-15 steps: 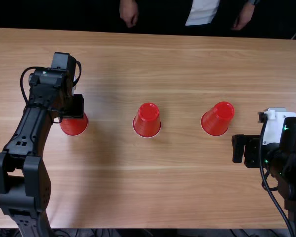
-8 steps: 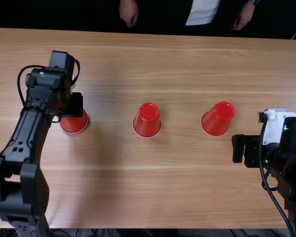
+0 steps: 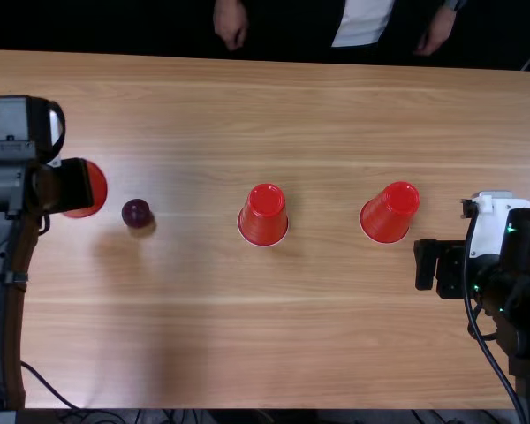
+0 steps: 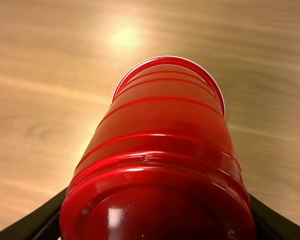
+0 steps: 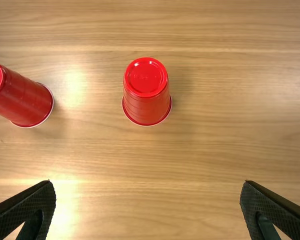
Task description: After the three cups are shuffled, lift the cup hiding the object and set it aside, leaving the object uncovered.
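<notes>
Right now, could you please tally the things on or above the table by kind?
Cups, red: 3 (held cup in the left hand, middle cup, right cup)
Ball, dark, uncovered: 1
Total: 4
</notes>
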